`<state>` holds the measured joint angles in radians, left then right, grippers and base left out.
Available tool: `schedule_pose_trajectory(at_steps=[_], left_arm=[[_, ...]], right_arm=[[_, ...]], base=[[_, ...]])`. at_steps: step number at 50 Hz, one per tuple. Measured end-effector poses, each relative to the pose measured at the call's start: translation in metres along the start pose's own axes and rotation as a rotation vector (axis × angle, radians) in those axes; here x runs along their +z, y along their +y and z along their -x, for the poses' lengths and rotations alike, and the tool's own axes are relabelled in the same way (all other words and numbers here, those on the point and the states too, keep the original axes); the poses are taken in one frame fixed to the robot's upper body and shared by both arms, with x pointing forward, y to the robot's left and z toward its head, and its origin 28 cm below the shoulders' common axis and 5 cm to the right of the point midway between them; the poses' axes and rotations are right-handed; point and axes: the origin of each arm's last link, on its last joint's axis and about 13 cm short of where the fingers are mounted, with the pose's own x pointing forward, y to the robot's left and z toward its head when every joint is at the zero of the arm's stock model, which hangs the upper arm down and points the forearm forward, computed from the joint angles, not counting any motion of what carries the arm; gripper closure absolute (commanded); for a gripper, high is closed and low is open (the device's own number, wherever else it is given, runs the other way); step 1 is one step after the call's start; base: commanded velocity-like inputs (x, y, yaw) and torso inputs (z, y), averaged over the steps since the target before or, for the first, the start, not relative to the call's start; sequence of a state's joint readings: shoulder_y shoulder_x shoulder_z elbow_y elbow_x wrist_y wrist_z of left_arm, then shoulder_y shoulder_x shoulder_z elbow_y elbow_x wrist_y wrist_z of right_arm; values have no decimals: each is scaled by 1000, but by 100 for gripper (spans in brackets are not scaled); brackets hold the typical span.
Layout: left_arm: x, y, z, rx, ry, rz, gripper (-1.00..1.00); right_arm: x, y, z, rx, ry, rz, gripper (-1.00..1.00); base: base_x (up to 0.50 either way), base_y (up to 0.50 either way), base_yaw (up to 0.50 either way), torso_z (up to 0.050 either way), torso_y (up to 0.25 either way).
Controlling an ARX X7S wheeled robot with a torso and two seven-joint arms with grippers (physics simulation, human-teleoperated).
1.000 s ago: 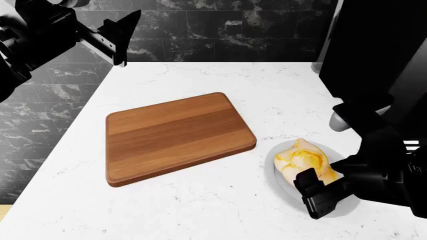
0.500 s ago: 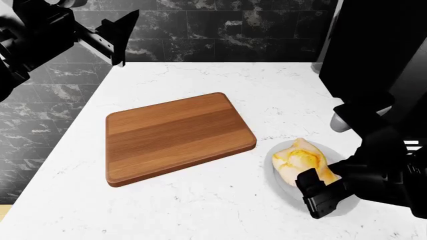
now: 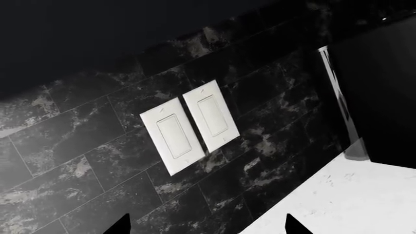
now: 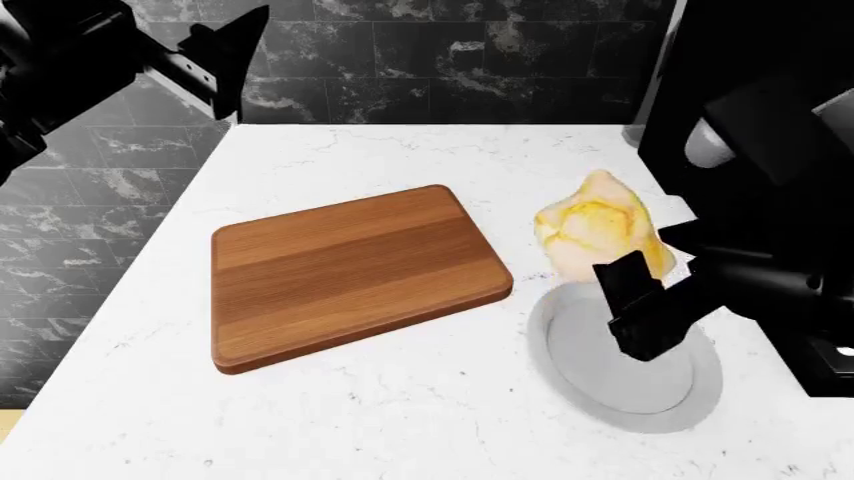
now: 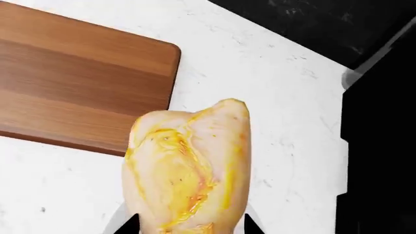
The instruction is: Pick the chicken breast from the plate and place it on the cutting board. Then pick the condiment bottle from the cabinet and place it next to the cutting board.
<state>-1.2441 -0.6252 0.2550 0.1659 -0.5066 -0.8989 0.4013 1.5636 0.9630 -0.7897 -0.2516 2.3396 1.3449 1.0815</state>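
Note:
My right gripper (image 4: 651,283) is shut on the chicken breast (image 4: 598,232), a pale cream lump with a glossy yellow-orange patch, and holds it in the air above the light grey plate (image 4: 622,372), which now lies bare. In the right wrist view the chicken breast (image 5: 188,165) fills the space between the two fingertips, with the cutting board (image 5: 71,83) beyond it. The reddish-brown cutting board (image 4: 354,272) lies left of the plate on the white counter. My left gripper (image 4: 220,60) is open and empty, raised at the back left by the wall. The condiment bottle is out of view.
A black marble tile wall (image 4: 400,60) runs behind the white marble counter (image 4: 400,420). A tall black unit (image 4: 761,90) stands at the right. Two white wall switches (image 3: 190,126) show in the left wrist view. The counter's left edge (image 4: 127,290) drops off beside the board.
My right gripper has lifted the chicken breast off the plate and up, leaving the plate bare. The left arm has shifted slightly up and left.

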Motion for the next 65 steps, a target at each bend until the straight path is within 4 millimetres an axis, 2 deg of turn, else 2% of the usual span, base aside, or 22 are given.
schedule_pose_trajectory(at_steps=[8, 16, 23, 34, 41, 53, 65], left_arm=[[3, 4, 2, 15, -8, 0, -100], [6, 8, 6, 35, -16, 0, -100], [8, 12, 8, 54, -20, -1, -100], [11, 18, 13, 87, -21, -6, -100], [12, 20, 15, 101, -20, -7, -100], [13, 22, 19, 113, -17, -6, -100], [14, 23, 22, 121, -11, -6, -100]], right_arm=[[16, 6, 4, 18, -92, 48, 100], [31, 13, -8, 99, -150, 97, 100], [44, 21, -35, 200, -176, 126, 100], [68, 32, -91, 359, -166, 108, 100], [79, 39, -121, 431, -147, 105, 100], [87, 54, -157, 519, -110, 113, 100], [87, 65, -181, 563, -70, 116, 100]], base=[[0, 0, 0, 0, 0], [0, 0, 0, 0, 0], [0, 0, 0, 0, 0], [0, 0, 0, 0, 0], [0, 0, 0, 0, 0], [0, 0, 0, 0, 0], [0, 0, 0, 0, 0]])
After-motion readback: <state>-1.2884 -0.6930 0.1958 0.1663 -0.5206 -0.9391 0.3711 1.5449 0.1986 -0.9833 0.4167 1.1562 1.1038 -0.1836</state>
